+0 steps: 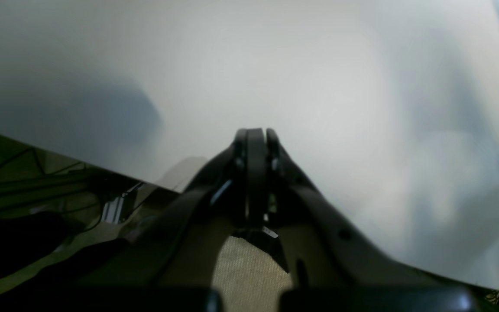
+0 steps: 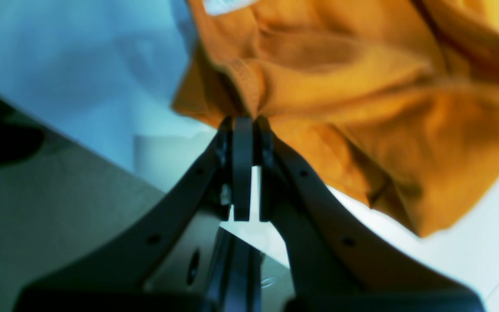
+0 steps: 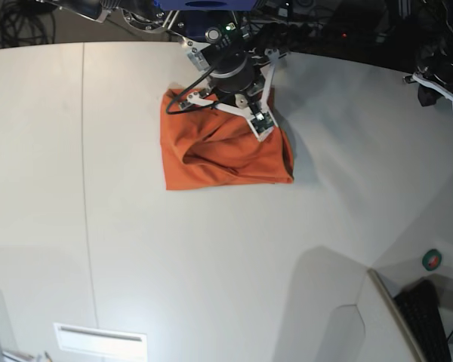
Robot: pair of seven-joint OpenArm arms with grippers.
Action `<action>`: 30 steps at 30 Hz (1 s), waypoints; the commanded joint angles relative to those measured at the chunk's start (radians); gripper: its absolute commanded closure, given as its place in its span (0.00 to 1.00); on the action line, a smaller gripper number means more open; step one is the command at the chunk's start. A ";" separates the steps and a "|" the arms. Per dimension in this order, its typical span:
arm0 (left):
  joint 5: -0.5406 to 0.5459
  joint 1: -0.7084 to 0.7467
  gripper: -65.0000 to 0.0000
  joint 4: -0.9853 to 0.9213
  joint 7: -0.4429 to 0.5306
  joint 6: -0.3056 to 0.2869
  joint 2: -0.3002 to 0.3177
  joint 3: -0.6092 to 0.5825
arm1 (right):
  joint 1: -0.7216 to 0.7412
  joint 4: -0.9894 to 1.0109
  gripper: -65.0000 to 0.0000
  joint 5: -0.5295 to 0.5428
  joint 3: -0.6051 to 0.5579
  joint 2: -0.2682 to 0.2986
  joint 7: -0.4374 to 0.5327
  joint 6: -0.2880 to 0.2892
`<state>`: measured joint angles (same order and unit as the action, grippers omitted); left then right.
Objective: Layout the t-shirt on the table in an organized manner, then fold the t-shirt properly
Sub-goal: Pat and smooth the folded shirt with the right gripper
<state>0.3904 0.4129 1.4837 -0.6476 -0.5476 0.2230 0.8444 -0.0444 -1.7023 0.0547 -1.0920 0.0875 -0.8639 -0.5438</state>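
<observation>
The orange t-shirt (image 3: 223, 154) lies bunched in a rough rectangle on the white table (image 3: 211, 249), toward the far middle. My right arm (image 3: 238, 79) hangs over the shirt's far edge. In the right wrist view my right gripper (image 2: 245, 121) is shut on a stitched fold of the t-shirt (image 2: 362, 108); a bit of white label (image 2: 223, 4) shows at the top. My left gripper (image 1: 256, 132) is shut with nothing in it, above bare table (image 1: 319, 65) near the edge. In the base view the left arm (image 3: 438, 83) sits at the far right, well away from the shirt.
A thin dark seam (image 3: 83, 151) runs down the table's left part. The table's edge curves inward at the right front, with a keyboard (image 3: 426, 317) and a small round green object (image 3: 432, 260) beyond it. Cables (image 1: 24, 182) lie below the edge near the left gripper.
</observation>
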 commanded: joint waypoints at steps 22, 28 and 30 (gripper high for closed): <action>0.006 -0.076 1.00 0.013 0.016 0.005 0.062 -0.044 | 0.088 -0.014 1.00 0.014 -0.098 -0.050 0.094 0.219; 0.006 -0.096 1.00 -0.005 0.016 0.005 0.068 -0.035 | 0.136 -0.025 0.82 0.169 -0.136 -0.050 0.157 0.221; 0.008 -0.098 1.00 -0.033 0.016 0.007 0.086 -0.035 | 0.159 -0.057 0.82 0.169 -0.181 -0.045 0.157 0.221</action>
<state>0.3912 0.3138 1.4380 -0.6479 -0.5476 0.2878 0.7986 0.1070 -1.7306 0.2211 -1.2724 0.0563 -0.7334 -0.3302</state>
